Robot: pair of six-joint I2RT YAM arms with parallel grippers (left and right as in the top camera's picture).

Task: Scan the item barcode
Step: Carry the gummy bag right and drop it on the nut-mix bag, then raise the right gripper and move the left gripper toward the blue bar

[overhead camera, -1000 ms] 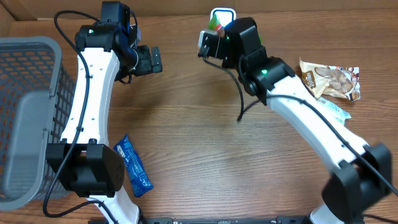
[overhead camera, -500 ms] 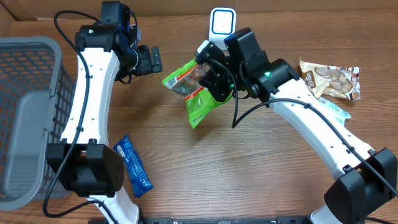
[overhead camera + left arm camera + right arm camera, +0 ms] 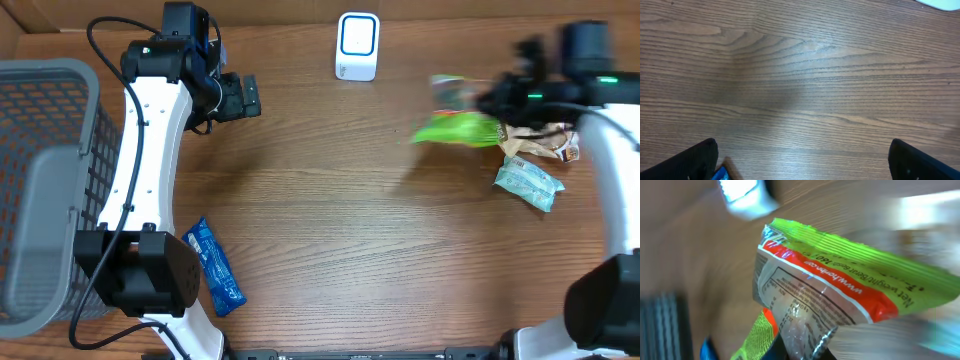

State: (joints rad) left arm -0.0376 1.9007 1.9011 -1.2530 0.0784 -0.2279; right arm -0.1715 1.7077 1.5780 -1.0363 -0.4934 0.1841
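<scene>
My right claw [image 3: 497,100] is clamped on the packet [image 3: 840,295], which hangs from it on the side toward the scanner [image 3: 357,45], well off to its left. Left claw [image 3: 248,97] gapes, empty. Held by one edge, I judge, the packet could slip or twist, hiding its barcode.

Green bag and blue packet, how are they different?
The green bag hangs pinched in the right gripper; the blue packet lies flat on the table. The green bag has a red band and looks smeared from overhead; the blue packet looks sharp. Both are shiny plastic wrappers.
</scene>
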